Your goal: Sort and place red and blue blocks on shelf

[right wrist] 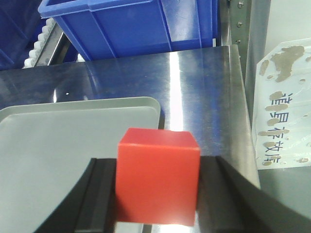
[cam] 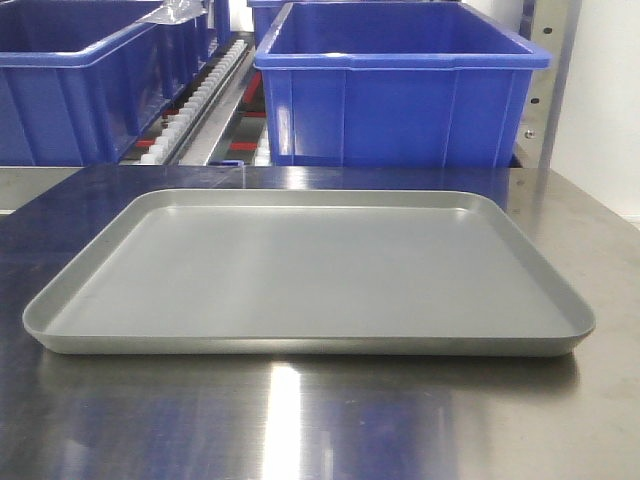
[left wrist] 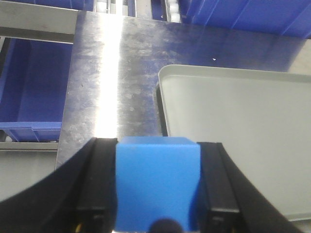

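My left gripper (left wrist: pixel 158 182) is shut on the blue block (left wrist: pixel 158 184), held between its black fingers (left wrist: pixel 95 184) above the steel tabletop, just off the grey tray's left edge. My right gripper (right wrist: pixel 158 182) is shut on the red block (right wrist: pixel 158 177), held over the tray's right edge. The shelf shows behind the table as white roller tracks (cam: pixel 205 95) and a steel upright (cam: pixel 548 90). Neither gripper nor block shows in the front view.
A shallow grey tray (cam: pixel 90 335) lies on the shiny steel tabletop (cam: pixel 300 420); it also shows in the left wrist view (left wrist: pixel 252 77) and right wrist view (right wrist: pixel 73 107). Big blue bins (cam: pixel 400 90) (cam: pixel 80 80) sit on the rack. A labelled clear sheet (right wrist: pixel 284 97) hangs right.
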Robot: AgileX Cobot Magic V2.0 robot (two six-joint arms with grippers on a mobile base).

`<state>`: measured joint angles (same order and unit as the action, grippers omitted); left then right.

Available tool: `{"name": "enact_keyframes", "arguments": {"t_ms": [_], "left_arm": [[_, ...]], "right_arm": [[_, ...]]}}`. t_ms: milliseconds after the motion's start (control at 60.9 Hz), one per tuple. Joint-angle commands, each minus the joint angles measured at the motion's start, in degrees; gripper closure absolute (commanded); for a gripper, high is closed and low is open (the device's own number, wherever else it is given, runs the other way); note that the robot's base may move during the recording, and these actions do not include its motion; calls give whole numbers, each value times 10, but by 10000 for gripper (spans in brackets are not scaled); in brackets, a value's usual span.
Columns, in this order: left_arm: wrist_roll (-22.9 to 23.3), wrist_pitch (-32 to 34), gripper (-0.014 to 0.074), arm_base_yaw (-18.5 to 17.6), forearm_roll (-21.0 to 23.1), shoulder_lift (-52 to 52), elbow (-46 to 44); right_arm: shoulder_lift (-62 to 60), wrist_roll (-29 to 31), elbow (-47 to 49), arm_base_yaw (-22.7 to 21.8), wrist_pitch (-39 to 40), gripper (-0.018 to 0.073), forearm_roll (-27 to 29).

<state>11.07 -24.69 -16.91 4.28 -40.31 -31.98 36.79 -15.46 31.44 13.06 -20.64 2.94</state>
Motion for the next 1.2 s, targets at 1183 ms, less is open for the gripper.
{"name": "enact_keyframes", "arguments": {"t_ms": [1183], "left_arm": [[1, 47, 471, 2, 1, 3, -17]], "right_arm": [[-2, 1, 16, -3, 52, 496, -1]]}}
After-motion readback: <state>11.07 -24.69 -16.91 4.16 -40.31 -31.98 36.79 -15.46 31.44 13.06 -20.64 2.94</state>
